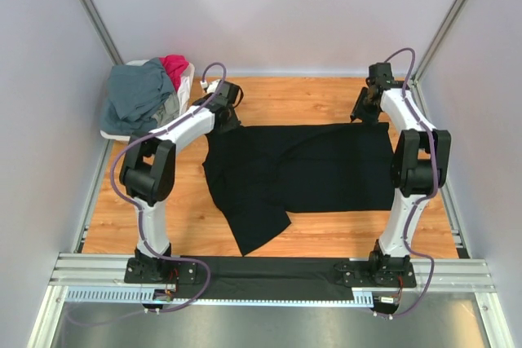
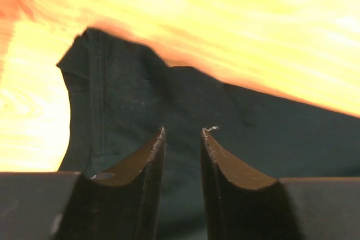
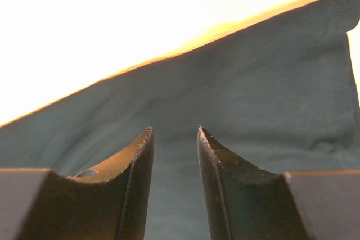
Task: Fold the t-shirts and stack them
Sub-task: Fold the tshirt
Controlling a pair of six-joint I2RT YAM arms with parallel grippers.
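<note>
Left pincer (image 2: pixel 183 130) and right pincer (image 3: pixel 174 128) both part-open: narrow gap, nothing between the fingers. Each sits over the far edge of the black t-shirt (image 1: pixel 310 165), left near its far-left corner, right near its far-right; contact unclear. Shirt is spread on the desk (image 1: pixel 310 103); grey-blue t-shirt (image 1: pixel 134 95) and magenta t-shirt (image 1: pixel 174 67) are heaped in the white basket (image 1: pixel 187 87), far-left.

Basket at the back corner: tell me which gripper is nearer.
Left. The left gripper hangs just beside the basket; the right gripper is across the table, over the black t-shirt's far edge.
</note>
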